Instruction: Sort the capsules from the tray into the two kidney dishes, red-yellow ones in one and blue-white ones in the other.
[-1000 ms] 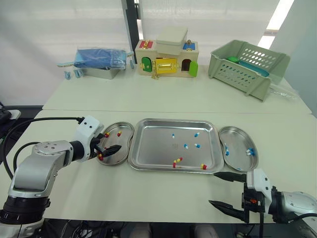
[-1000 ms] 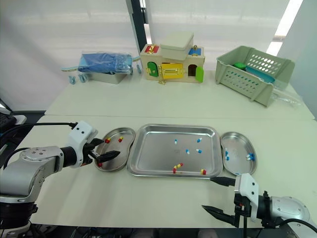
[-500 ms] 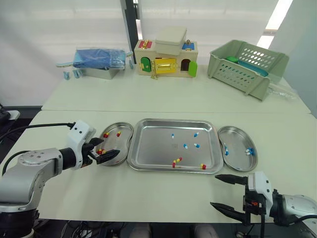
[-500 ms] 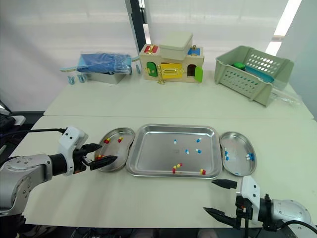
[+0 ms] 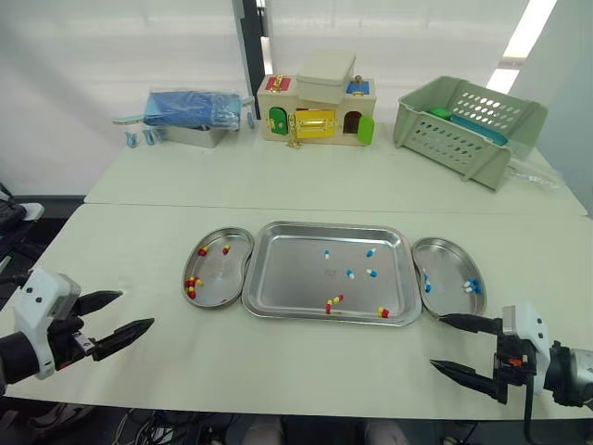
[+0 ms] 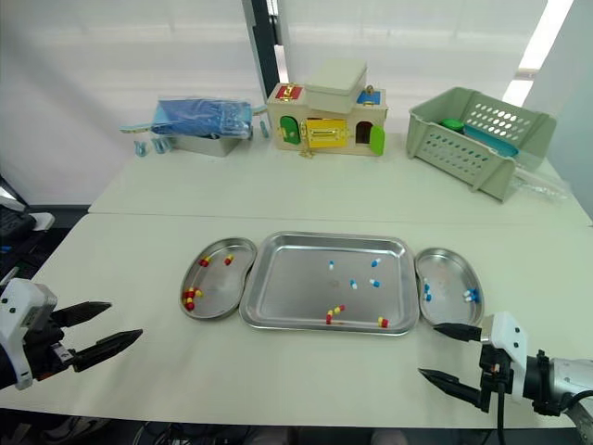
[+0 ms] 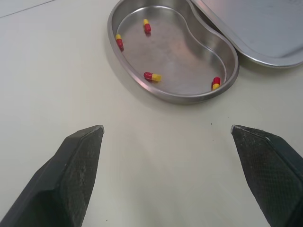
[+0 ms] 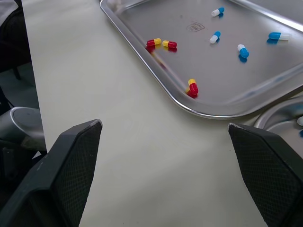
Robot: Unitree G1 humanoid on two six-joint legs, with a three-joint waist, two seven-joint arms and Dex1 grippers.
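Observation:
A steel tray (image 5: 278,295) lies mid-table with several blue-white capsules (image 5: 350,273) and three red-yellow capsules (image 5: 332,302) in it. The left kidney dish (image 5: 220,271) holds several red-yellow capsules (image 7: 152,76). The right kidney dish (image 5: 448,262) holds blue-white capsules (image 5: 470,286). My left gripper (image 5: 136,310) is open and empty near the table's front left edge, well short of the left dish. My right gripper (image 5: 435,341) is open and empty at the front right, just in front of the tray's near right corner (image 8: 203,111).
On the far table stand a blue bag on a metal box (image 5: 190,116), a toy house (image 5: 315,109) and a green basket (image 5: 468,116). Bare tabletop (image 5: 278,357) runs along the front between the two grippers.
My left gripper has pulled back from over the left kidney dish to the front left edge, staying open. The right gripper has drifted slightly right. The view has shifted a little.

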